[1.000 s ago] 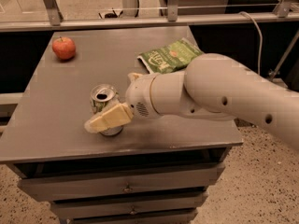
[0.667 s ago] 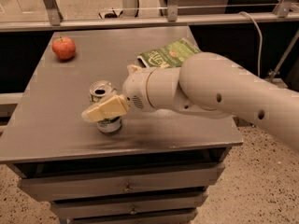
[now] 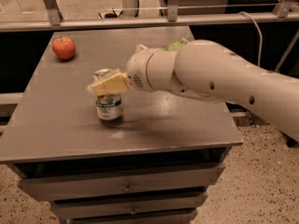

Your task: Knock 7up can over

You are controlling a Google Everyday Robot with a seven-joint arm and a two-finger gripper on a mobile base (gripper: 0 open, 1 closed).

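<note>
Fingers: one tan finger [image 3: 108, 84] shows, lying across the near side of the can's upper part; the pair is open.
Gripper: the gripper [image 3: 96, 87] is at the can's top, over the table's left middle, and reaches in from the right.
Can: one can [image 3: 109, 104], upright on the grey table [image 3: 177, 120], left of centre, green and white label facing near.
Apple: one red apple [image 3: 64, 48], far left corner, well apart from the can.
Bag: one green bag [image 3: 176, 44], far side, mostly hidden behind the arm; it is possibly crumpled.
Change: 0.7 s ago the finger crossed the can's middle, and now it sits higher, just under the rim. The can stands a little farther back, the apple has not moved, and the arm covers more of the bag.
</note>
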